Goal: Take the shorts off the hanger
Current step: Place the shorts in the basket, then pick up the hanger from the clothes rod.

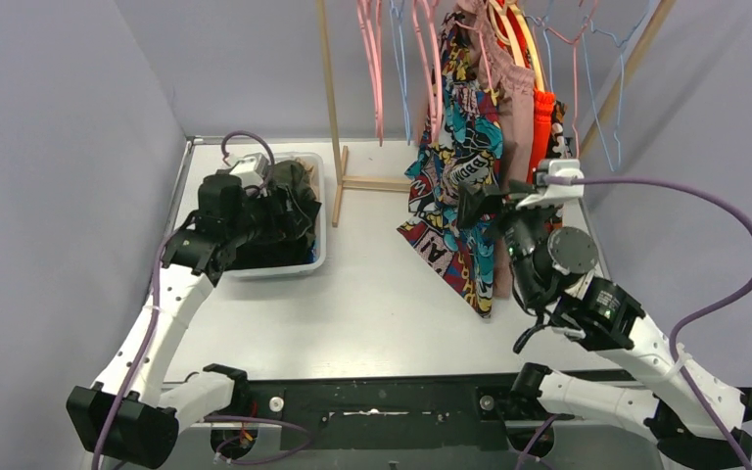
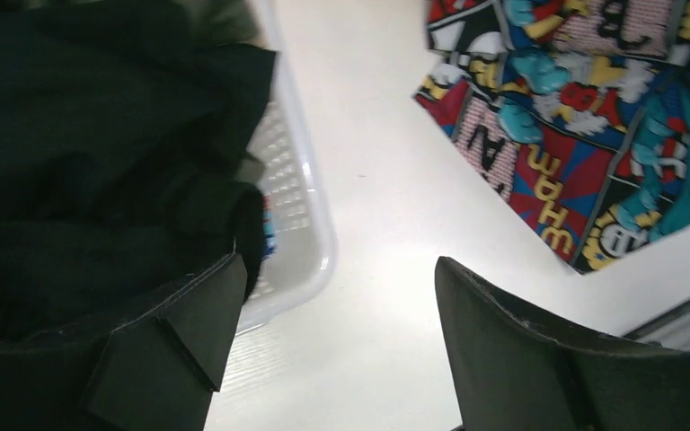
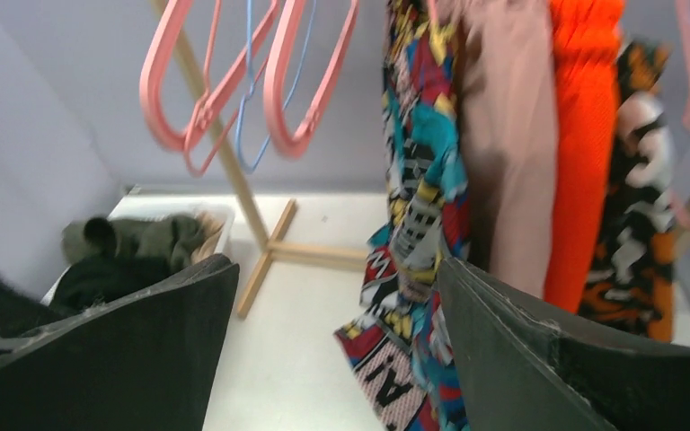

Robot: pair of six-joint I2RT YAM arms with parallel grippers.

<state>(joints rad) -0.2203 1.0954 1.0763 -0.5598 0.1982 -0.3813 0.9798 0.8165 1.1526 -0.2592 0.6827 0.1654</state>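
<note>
Left gripper, right gripper — jaws apart

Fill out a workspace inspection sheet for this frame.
Surface: white table, no spills seen.
Job's things: comic-print shorts, dusty pink shorts, orange shorts and patterned shorts hang from the rack; olive shorts and black shorts lie in the bin.
Clutter: empty pink hangers on the rack.
Claws: left claw open at the bin; right claw open, facing the comic-print shorts.
Cables: purple cable arcs beside the right arm.
Surroundings: grey walls on three sides.
</note>
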